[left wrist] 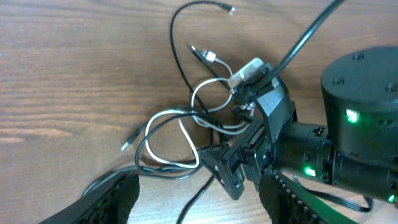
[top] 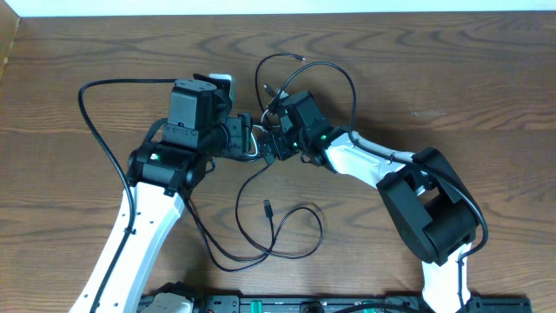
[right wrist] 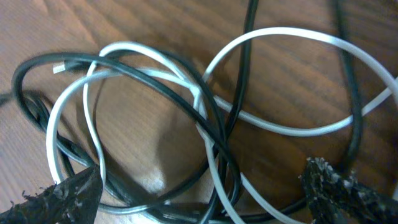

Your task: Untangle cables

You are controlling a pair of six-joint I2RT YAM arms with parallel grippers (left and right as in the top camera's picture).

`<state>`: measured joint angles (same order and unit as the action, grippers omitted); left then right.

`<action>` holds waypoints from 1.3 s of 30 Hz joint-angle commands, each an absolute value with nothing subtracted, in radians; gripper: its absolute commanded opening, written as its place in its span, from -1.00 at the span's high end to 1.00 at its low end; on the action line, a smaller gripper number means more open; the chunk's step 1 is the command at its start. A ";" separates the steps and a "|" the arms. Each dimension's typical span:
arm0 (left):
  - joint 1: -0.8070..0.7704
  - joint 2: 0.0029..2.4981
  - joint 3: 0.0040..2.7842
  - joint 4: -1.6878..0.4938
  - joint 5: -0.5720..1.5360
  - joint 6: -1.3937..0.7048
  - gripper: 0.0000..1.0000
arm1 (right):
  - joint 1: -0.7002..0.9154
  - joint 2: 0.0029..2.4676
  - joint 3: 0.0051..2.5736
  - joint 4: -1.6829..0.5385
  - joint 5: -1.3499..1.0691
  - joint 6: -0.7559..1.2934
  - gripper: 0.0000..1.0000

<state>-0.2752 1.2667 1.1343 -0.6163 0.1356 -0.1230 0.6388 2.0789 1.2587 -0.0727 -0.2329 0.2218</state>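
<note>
Cables (right wrist: 286,30) tangled on table (left wrist: 62,62), right claw (right wrist: 202,193) and left claw (left wrist: 199,202) agape

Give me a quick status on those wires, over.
Both open: left gripper, right gripper. Black and white cables tangled beneath them. Grippers nose to nose, little room.

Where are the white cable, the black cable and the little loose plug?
white cable (right wrist: 292,30), right wrist view, top of its big loop.
black cable (right wrist: 250,12), right wrist view, stretch near the top edge.
little loose plug (top: 268,207), overhead view, its body.
</note>
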 commanded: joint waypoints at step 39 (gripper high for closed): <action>-0.272 1.253 1.145 -0.680 0.150 -0.106 -0.36 | 0.648 1.645 1.309 -0.376 -0.014 0.114 0.98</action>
<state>-0.2752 1.2667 1.1343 -0.6746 0.1448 -0.1230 0.6456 1.7718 1.2888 -0.3862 -0.0994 0.1436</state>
